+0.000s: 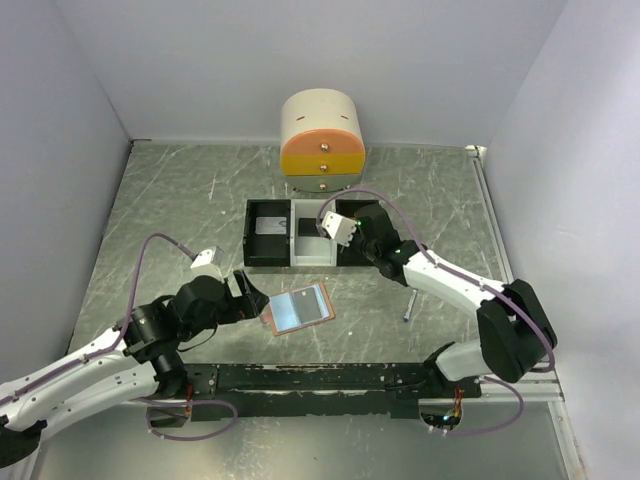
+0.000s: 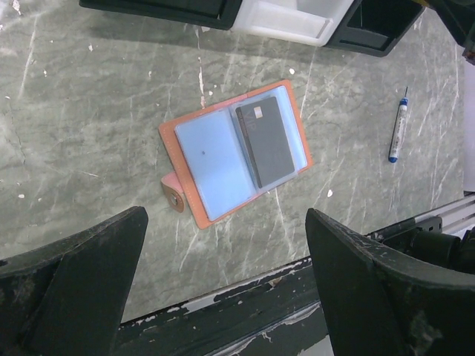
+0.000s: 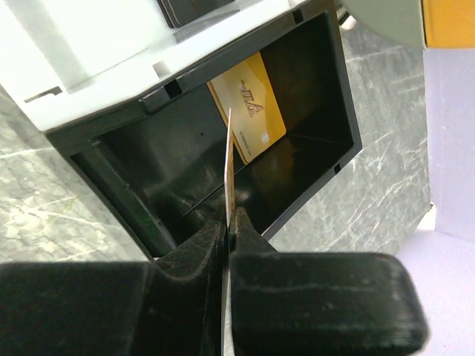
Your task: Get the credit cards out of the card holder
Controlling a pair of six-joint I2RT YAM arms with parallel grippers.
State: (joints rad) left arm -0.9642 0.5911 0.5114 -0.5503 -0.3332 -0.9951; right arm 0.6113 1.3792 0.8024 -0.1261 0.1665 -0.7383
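— R claw (image 3: pixel 228 226)?
— Pinching a thin card (image 3: pixel 228 170), edge-on over the black tray (image 3: pixel 326 111) w/ the gold card (image 3: pixel 249 111) in it.
— L claw (image 1: pixel 250 293)?
— Spread wide, just left of the card holder (image 1: pixel 297 308), which lies unfolded nr the table (image 1: pixel 180 200) front edge, grey card (image 2: pixel 265 141) inside.

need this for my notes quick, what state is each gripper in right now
left gripper: open, holding nothing.
right gripper: shut on a card held edge-on over the black tray.
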